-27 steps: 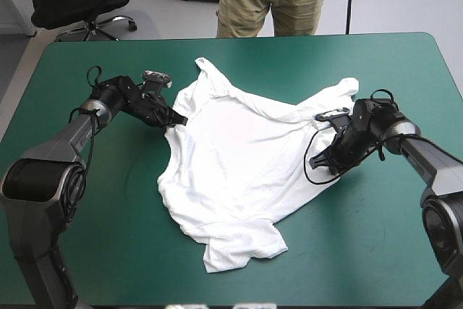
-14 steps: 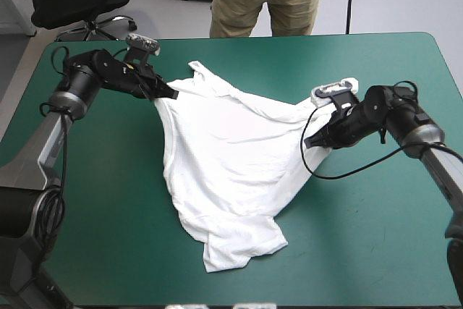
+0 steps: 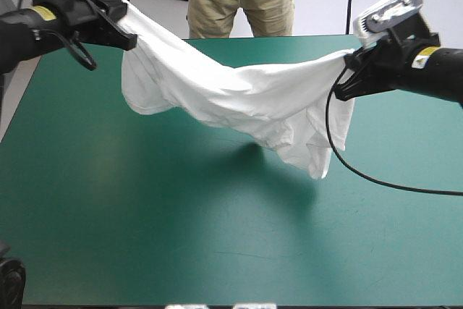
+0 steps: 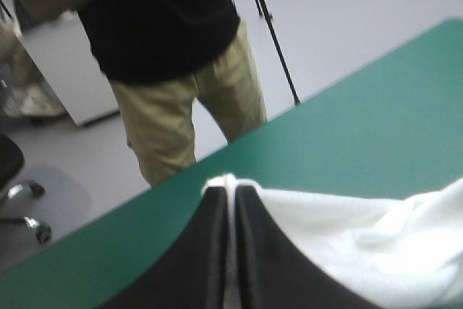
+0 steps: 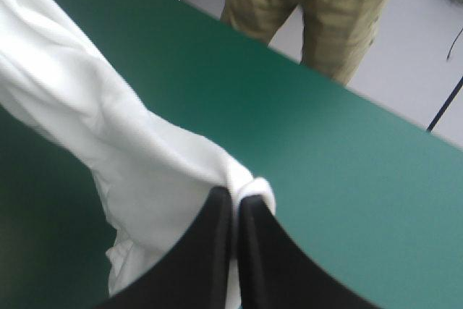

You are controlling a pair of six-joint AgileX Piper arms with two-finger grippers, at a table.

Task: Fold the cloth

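Note:
The white T-shirt [image 3: 239,99] hangs in the air above the teal-green table [image 3: 181,236], stretched between both arms and sagging in the middle. My left gripper [image 3: 129,40] is shut on one end of it, high over the left part of the table. My right gripper [image 3: 341,90] is shut on the other end, high at the right, with a loose flap dangling below. In the left wrist view the black fingers [image 4: 210,251] pinch a thin white edge, and the T-shirt [image 4: 376,251] trails to one side. The right wrist view shows the T-shirt [image 5: 94,135] bunched at my gripper [image 5: 235,204].
The T-shirt casts a shadow [image 3: 246,157] on the table beneath it. The teal-green cover [image 5: 347,179] shows bare under both grippers.
Earlier the T-shirt lay spread on the table with both grippers at its edges. Both arms have risen and moved apart, lifting the T-shirt clear of the table.

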